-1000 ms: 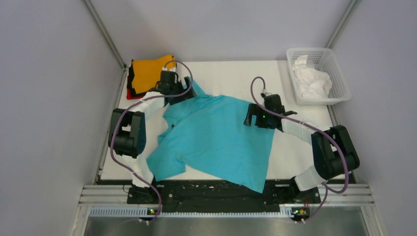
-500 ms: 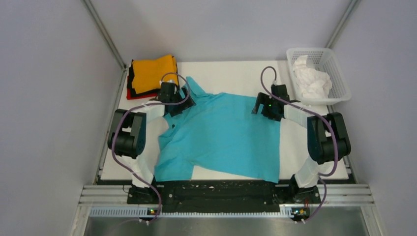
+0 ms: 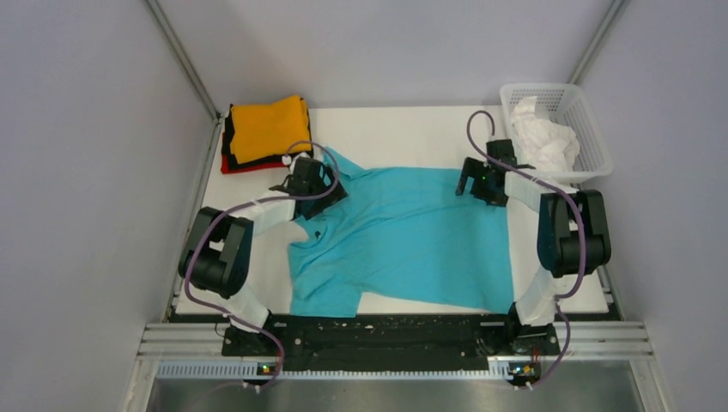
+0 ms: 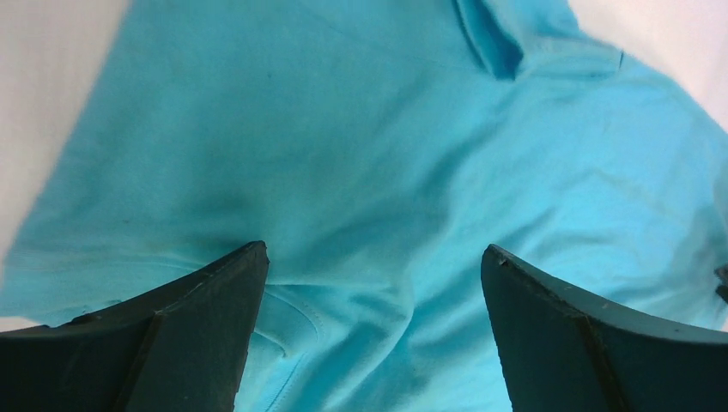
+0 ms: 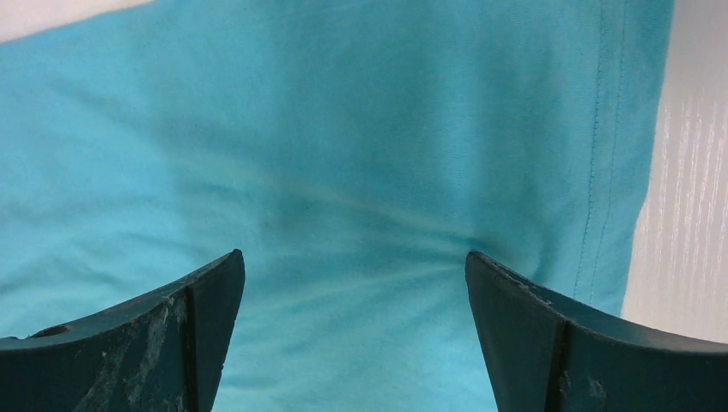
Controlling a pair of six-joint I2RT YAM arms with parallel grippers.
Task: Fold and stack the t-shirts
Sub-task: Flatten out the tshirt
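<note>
Teal t-shirt (image 3: 403,245): we see it pulled wider and flatter; its near corner has slid right, off the black base plate (image 3: 386,330).
Right gripper (image 3: 470,180): we find it farther out and to the right, nearer the basket (image 3: 592,129).
Left gripper (image 3: 319,189): we find it drawn back toward the bases.
Orange t-shirt (image 3: 268,129): its top, partly hidden 1 second ago, now shows whole.

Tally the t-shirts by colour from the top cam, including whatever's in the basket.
teal t-shirt: 1
orange t-shirt: 1
black t-shirt: 1, only its edge shows
red t-shirt: 1, only its edge shows
white t-shirt, in the basket: 1
Total: 5
</note>
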